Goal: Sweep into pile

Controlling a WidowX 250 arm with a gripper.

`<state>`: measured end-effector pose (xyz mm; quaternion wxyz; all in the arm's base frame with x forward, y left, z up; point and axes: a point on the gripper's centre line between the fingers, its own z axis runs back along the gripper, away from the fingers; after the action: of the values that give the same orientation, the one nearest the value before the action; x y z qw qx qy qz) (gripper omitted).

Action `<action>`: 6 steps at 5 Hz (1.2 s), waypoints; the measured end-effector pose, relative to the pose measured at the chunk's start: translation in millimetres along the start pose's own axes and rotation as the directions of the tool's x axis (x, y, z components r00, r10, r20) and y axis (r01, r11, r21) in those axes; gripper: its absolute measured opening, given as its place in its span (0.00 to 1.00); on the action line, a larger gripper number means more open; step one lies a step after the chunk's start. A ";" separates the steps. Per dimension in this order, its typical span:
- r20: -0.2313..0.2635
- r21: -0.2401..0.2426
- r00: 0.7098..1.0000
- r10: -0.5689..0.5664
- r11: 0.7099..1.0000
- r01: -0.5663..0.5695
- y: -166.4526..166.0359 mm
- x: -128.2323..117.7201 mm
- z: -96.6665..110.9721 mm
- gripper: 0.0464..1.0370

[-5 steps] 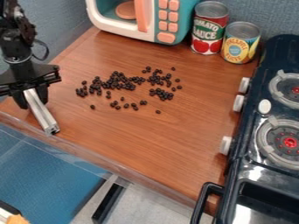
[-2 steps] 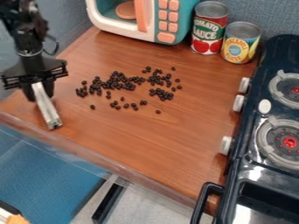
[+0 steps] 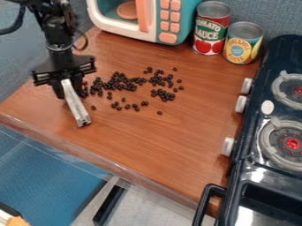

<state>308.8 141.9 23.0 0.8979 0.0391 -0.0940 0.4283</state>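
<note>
Handling, beans: the small dark beans (image 3: 121, 81) on the bench (image 3: 153, 150) look light, hard and smooth. I would expect each to roll at a slight knock, and a fast stroke to scatter them. Breakage seems unlikely. No sense in picking them up singly; best to push them low, with a long edge, from the outer strays inward.

Handling, tool: the pale bar (image 3: 75, 103) looks stiff and fairly light, possibly metal, so it should not bend against such a load. It might turn in the grip if its far end drags hard on the wood. The upper end is the sensible place to hold it — that leaves the most length for sweeping.

End effector (image 3: 63, 91): clamped on the upper end of the bar, by my reading. It hangs over the bench's left part, beside the nearest beans. The bar slants down and toward the front edge; whether its tip touches the wood I cannot tell from here.

Appearance: beans near black, roundish, with small glints. They lie in a loose, uneven band across the back half of the bench, densest near its middle, with a few strays toward the front. No single pile. Bar straight, narrow, silvery grey, squared at the free end, with a darker mark there.
</note>
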 end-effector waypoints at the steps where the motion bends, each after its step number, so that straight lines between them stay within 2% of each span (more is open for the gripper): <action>1: 0.002 -0.014 0.999 -0.050 0.999 0.050 -25.6 -13.7 2.6 0.32; 4: 0.051 0.012 0.993 -0.111 0.994 0.111 -54.6 -27.9 0.5 0.32; 5: 0.065 -0.011 0.989 -0.130 0.991 0.131 -77.1 -31.8 1.2 0.32; 6: 0.056 -0.024 0.988 -0.145 0.989 0.146 -94.1 -40.1 3.4 0.32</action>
<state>356.7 51.5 19.2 0.9243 0.0449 -0.1211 0.3590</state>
